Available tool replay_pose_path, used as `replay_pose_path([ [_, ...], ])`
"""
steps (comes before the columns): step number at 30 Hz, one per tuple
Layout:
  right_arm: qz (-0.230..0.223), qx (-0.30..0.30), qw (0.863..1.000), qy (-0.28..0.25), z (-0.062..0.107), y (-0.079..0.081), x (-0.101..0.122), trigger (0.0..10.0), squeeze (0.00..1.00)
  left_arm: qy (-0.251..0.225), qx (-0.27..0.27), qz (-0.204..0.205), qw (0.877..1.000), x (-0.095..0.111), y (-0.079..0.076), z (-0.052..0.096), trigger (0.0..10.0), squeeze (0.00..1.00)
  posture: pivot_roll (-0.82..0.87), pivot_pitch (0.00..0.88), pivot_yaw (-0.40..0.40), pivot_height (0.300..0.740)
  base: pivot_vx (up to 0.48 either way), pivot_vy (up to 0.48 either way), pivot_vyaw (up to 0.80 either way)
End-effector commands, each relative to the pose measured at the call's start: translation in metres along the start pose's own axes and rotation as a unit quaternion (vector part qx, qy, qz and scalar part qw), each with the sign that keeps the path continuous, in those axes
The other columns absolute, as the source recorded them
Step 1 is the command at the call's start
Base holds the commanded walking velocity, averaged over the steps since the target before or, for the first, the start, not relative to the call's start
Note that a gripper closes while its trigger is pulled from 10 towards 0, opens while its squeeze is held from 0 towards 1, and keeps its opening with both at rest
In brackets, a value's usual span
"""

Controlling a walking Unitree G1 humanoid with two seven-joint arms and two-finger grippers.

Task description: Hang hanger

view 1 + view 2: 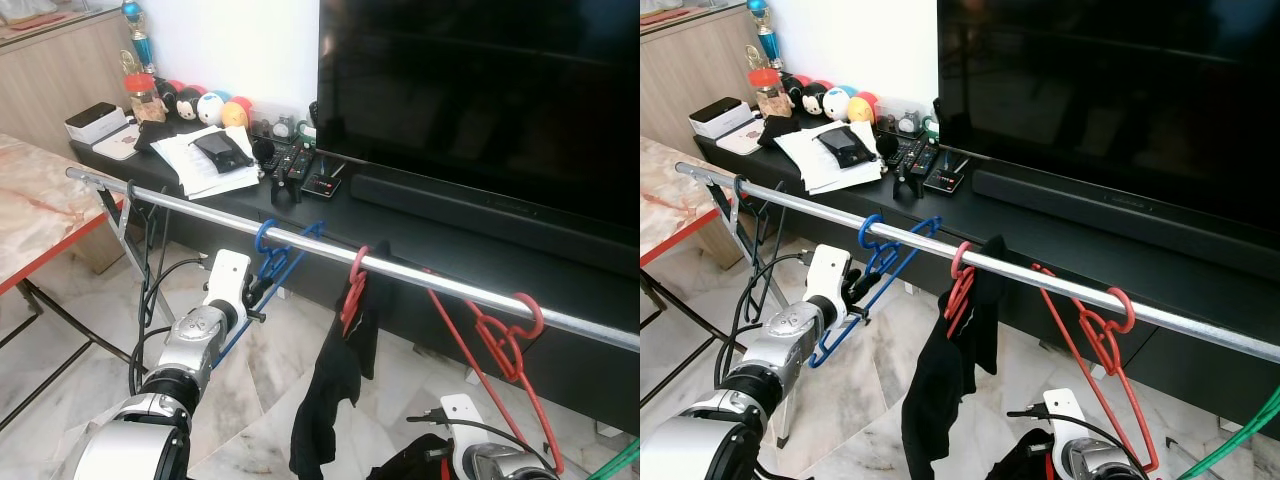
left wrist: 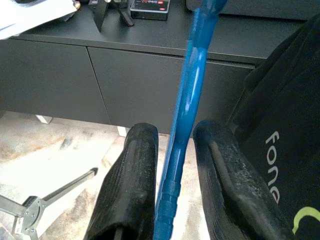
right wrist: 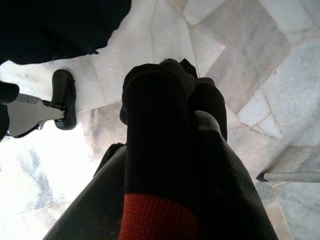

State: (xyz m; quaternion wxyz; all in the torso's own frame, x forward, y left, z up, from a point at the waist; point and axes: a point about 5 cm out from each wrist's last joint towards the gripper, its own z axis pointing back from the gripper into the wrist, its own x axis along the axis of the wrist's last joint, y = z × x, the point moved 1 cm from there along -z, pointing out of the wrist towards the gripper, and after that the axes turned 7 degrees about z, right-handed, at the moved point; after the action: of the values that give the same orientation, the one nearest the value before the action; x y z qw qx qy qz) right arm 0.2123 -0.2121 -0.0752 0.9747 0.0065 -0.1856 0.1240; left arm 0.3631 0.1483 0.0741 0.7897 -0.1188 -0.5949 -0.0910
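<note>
A blue hanger (image 1: 268,255) has its hook over the metal rail (image 1: 200,208), and its body tilts down toward my left arm. My left gripper (image 1: 260,292) sits just below the rail and is open around the hanger's blue bar (image 2: 187,110), which runs between its two black fingers (image 2: 135,175). My right gripper (image 3: 165,135) is low above the marble floor, shut on a black sock (image 3: 160,165) with a red band. That arm's wrist (image 1: 470,440) appears at the bottom edge under the rail.
Further along the rail hang a red hanger (image 1: 353,285) carrying a black garment (image 1: 330,390) and an empty red hanger (image 1: 505,340). Behind stand a black TV (image 1: 480,90) and a low console (image 1: 420,235) with papers and remotes. A marble table (image 1: 30,200) is at left.
</note>
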Motion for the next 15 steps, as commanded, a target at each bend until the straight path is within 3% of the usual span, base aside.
replay_pose_path([
  [1,0.009,-0.003,1.000,-0.009,0.0012,-0.0025,0.0066,10.0,0.00,0.000,-0.001,0.004,1.000,0.0015,-0.0008,-0.0016,10.0,0.00,-0.08,0.000,-0.005,0.740,0.000,0.000,0.00],
  [6,0.009,-0.003,1.000,-0.009,0.0013,-0.0027,0.0065,10.0,0.00,0.002,0.013,0.016,1.000,-0.0010,0.0019,-0.0011,10.0,0.00,-0.09,0.000,-0.006,0.740,0.000,0.000,0.00],
  [8,0.009,-0.003,1.000,-0.010,0.0013,-0.0027,0.0066,10.0,0.00,0.002,0.016,0.023,1.000,-0.0018,0.0022,-0.0010,9.5,0.00,-0.09,0.000,-0.006,0.740,0.000,0.000,0.00],
  [9,0.009,-0.003,1.000,-0.010,0.0013,-0.0028,0.0066,10.0,0.00,0.001,0.021,0.025,0.999,-0.0019,0.0027,-0.0010,0.0,0.00,-0.09,0.000,-0.006,0.740,0.000,0.000,0.00],
  [15,0.010,-0.004,1.000,-0.011,0.0013,-0.0027,0.0073,10.0,0.00,0.002,0.026,0.024,0.999,-0.0018,0.0033,-0.0013,0.0,0.00,-0.09,0.000,-0.007,0.740,0.000,0.000,0.00],
])
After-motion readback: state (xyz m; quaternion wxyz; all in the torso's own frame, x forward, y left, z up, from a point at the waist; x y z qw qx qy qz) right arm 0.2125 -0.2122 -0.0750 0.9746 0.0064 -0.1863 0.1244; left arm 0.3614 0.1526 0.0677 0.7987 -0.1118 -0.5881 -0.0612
